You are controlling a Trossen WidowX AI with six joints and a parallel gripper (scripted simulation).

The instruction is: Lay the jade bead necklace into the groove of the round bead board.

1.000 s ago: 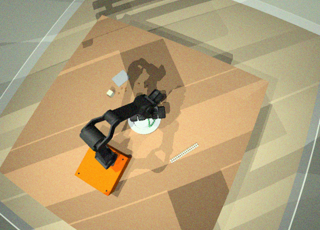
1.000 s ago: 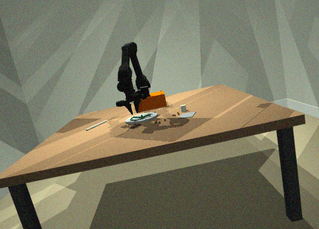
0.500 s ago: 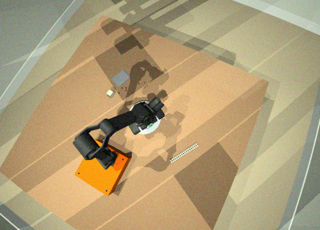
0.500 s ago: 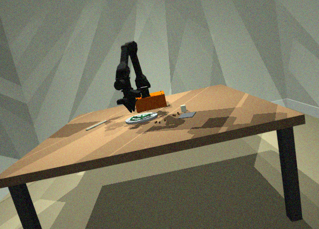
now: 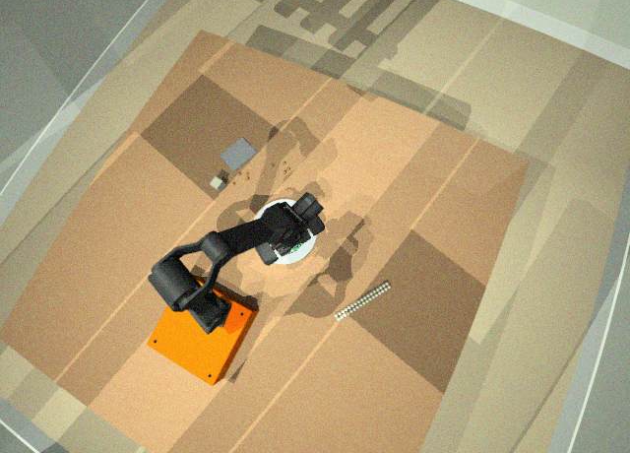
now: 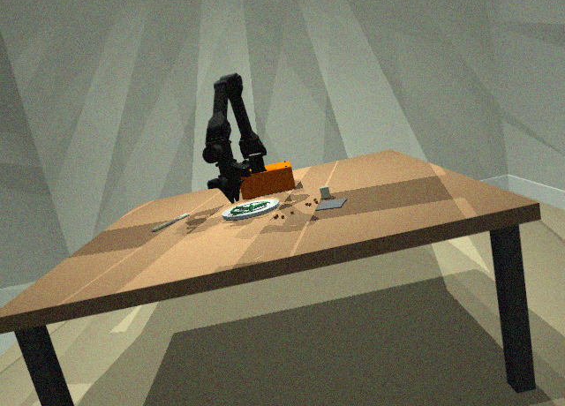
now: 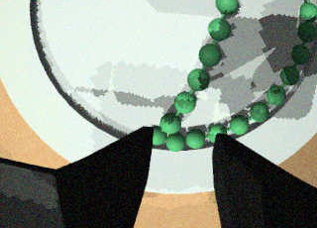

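The round white bead board (image 5: 308,247) (image 6: 227,216) (image 7: 17,64) lies flat in front of the arm's base. The jade bead necklace (image 5: 295,247) (image 6: 250,206) (image 7: 210,55) lies on it. In the wrist view, one run of green beads follows the groove along the near and right side. It bends sharply by the left fingertip, and a second run crosses the inside of the ring. The groove on the left is bare. My gripper (image 7: 184,141) (image 6: 235,199) is partly open and empty, its tips just over the near beads. The arm hides much of the necklace in the top view.
The orange base block (image 5: 203,341) (image 6: 269,182) stands behind the board. A strip of pale beads (image 5: 362,301) (image 6: 170,222) lies to one side. On the other side are a grey flat square (image 5: 237,154) (image 6: 331,204), a small pale cube (image 5: 217,183) (image 6: 324,191) and several tiny brown bits.
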